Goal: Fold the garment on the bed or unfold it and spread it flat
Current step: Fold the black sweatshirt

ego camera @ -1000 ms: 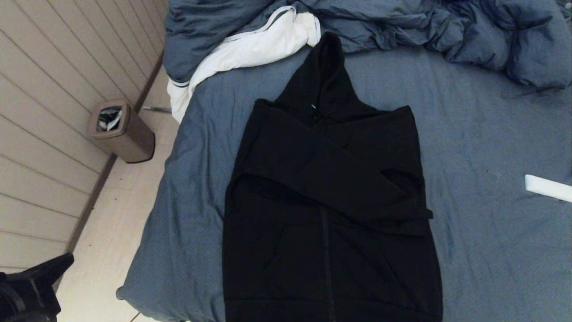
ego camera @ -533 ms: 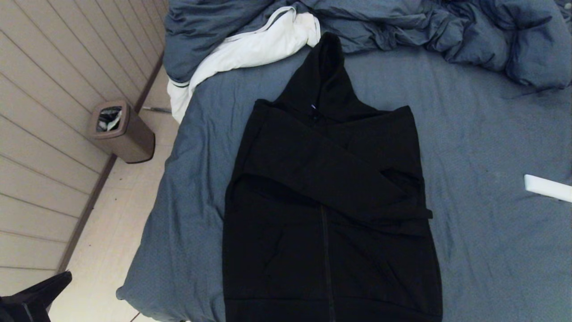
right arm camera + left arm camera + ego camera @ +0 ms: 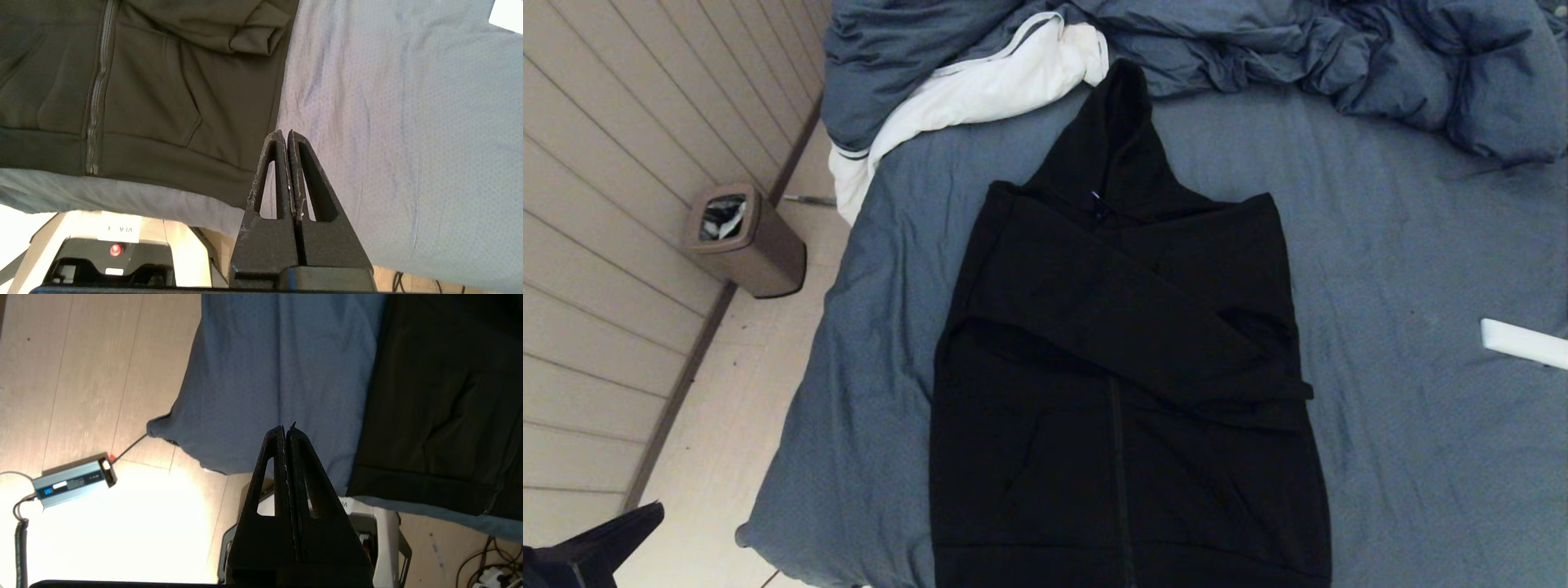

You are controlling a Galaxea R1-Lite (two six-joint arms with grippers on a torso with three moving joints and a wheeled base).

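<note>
The black hooded garment [image 3: 1127,367] lies face up in the middle of the bed [image 3: 1413,261], hood toward the far end, both sleeves folded across its chest, zipper running down to the hem at the near edge. Over the bed's near left corner hangs my left gripper [image 3: 287,428], shut and empty, with the garment's hem [image 3: 429,416] off to one side. In the head view only its dark tip [image 3: 621,535] pokes in at the lower left. My right gripper [image 3: 284,133] is shut on nothing, above the hem's right corner [image 3: 171,102], outside the head view.
A crumpled blue-grey duvet with a separate white cloth at its left fills the far end of the bed. A white flat object [image 3: 1523,343] lies on the sheet at the right. On the floor stand a brown bin [image 3: 743,241] by the wall and a grey power box [image 3: 73,484].
The left arm's dark tip has sunk lower in the head view's bottom left corner. The garment and the bedding have not moved.
</note>
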